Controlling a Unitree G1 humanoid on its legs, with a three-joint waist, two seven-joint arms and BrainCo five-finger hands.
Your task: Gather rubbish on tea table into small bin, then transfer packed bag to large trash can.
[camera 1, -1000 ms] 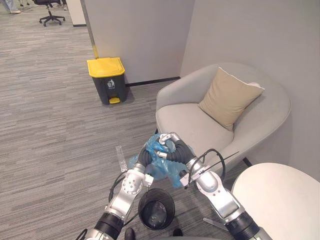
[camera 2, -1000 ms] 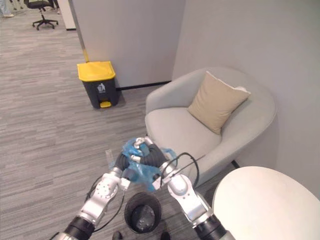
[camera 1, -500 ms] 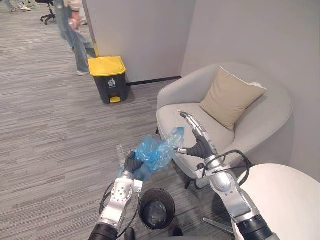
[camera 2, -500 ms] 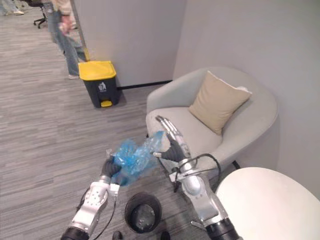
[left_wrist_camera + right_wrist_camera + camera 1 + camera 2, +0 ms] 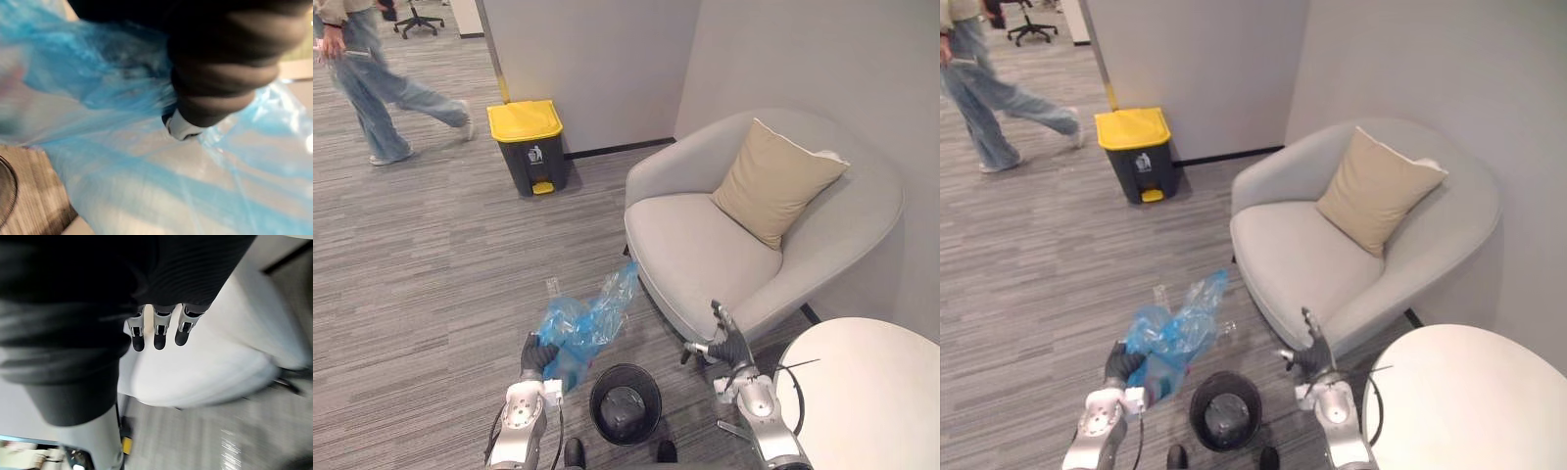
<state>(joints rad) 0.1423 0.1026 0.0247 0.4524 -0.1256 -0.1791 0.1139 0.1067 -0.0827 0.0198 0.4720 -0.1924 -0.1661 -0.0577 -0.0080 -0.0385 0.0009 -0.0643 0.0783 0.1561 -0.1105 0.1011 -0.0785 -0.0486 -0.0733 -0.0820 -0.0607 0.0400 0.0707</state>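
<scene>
The left hand (image 5: pixel 540 354) is clutching the blue bag (image 5: pixel 590 318), its fingers curling into the crumpled plastic, and is holding it off the floor just left of the small bin (image 5: pixel 625 401). The right hand (image 5: pixel 729 348) is hanging free near the front of the armchair (image 5: pixel 705 250), fingers (image 5: pixel 159 335) straight and apart, holding nothing. I'd say the transfer step is under way. The next move calls for carrying the bag to the far yellow-lidded trash can (image 5: pixel 530 147) and getting its shut lid open, minding the person (image 5: pixel 372 83) walking beyond.
</scene>
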